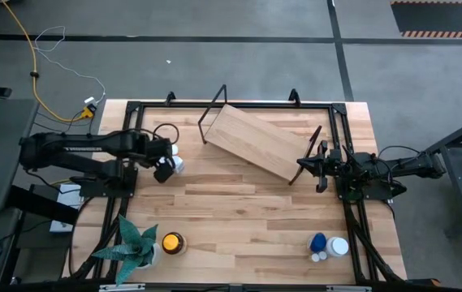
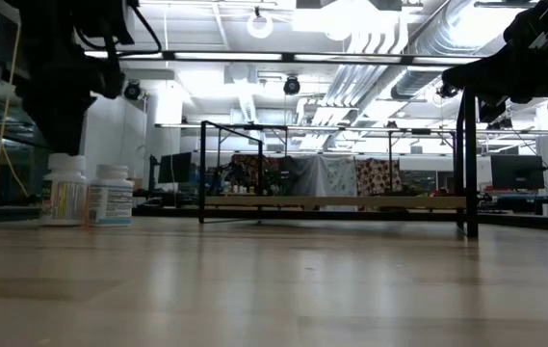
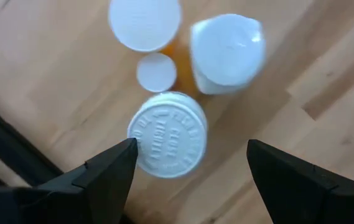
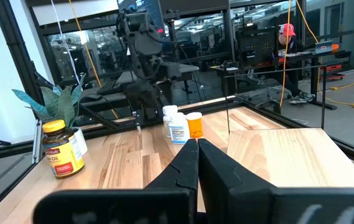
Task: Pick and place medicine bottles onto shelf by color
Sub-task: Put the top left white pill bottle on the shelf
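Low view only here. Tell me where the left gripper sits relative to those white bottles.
Observer: The left gripper hangs above the cluster. It is open, with one finger on each side of the white embossed cap.
Operator: Count that cluster for me.
Observer: Four white caps show from above, and an orange bottle stands among them.
Operator: Report the right gripper.
Observer: The right gripper is shut. It sits at the right end of the shelf, which lies askew on the table.
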